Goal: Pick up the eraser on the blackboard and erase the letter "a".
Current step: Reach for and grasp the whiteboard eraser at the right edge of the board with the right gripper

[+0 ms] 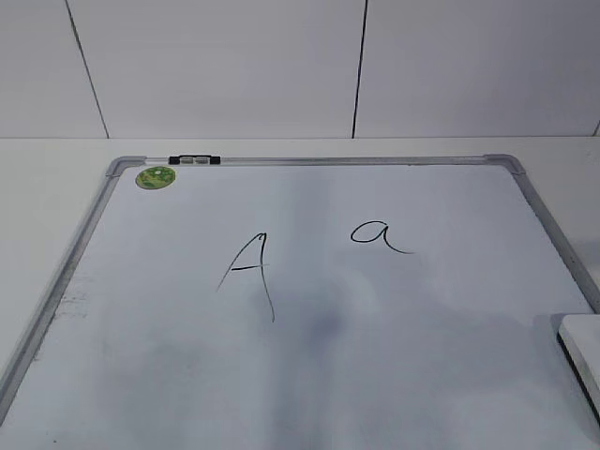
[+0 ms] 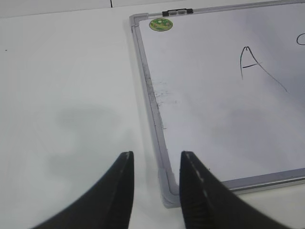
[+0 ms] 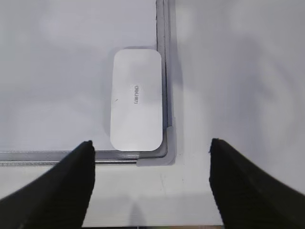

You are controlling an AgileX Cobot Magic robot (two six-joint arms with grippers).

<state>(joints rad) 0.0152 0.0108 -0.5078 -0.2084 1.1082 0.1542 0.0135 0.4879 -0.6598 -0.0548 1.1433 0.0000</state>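
Fingers of the left gripper point(image 2: 155, 191) stand slightly parted, holding nothing, above the blackboard's point(image 1: 75, 253) near left corner and the counter point(image 2: 66, 95). Capital "A" point(image 1: 248, 272) sits left of the letter "a" point(image 1: 375, 234). Right gripper point(image 3: 150, 179) fingers are spread wide, empty, over the eraser point(image 3: 137, 99) lying in the board's near right corner.

White table point(image 1: 56, 159) meets a white panelled wall point(image 1: 216, 66) with 2 dark seams.

White table point(image 1: 56, 159), blackboard point(image 1: 394, 337) lying flat on it (silver frame, rounded grey corners)
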